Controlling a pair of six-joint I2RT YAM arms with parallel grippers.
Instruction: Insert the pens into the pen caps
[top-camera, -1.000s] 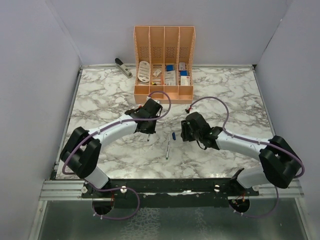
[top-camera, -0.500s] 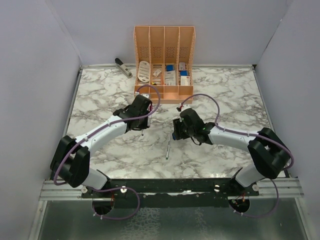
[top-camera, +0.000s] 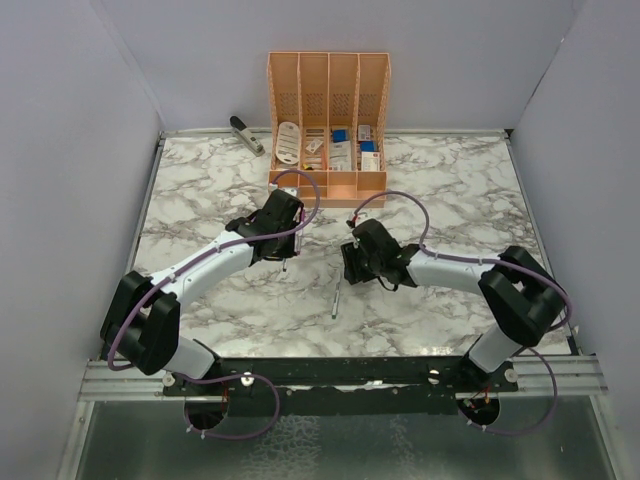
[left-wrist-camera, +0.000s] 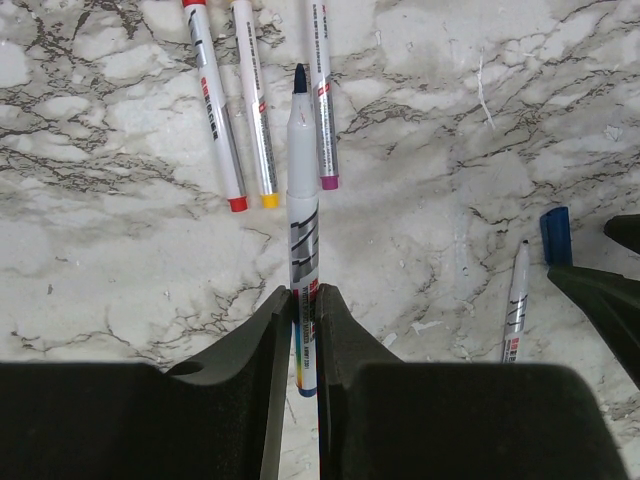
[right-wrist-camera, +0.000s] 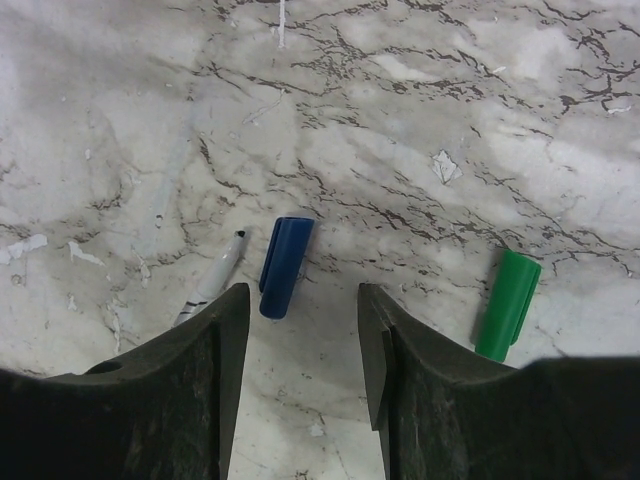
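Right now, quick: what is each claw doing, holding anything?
Left claw: closed on a pen with a dark tip.
Right claw: open, holding nothing; a blue cap lies on the table just ahead.

We are looking into a robotics lab cell that is posing as an office desk. Plain pale walls (top-camera: 80, 150) are boxing the table (top-camera: 470, 190) in on three sides. A left arm (top-camera: 215, 260) and a right arm (top-camera: 450, 270), both white with black joints, are sitting bolted to a metal rail (top-camera: 330, 372) along the near edge, with purple cables (top-camera: 398, 192) looping off them. We are reading the office dressing from the marble-patterned top, the orange desk organiser (top-camera: 340, 184) standing at the back with small stationery in its slots, the grey stapler (top-camera: 245, 134) lying beside it, and the pens (left-wrist-camera: 259, 130) lying on the marble.
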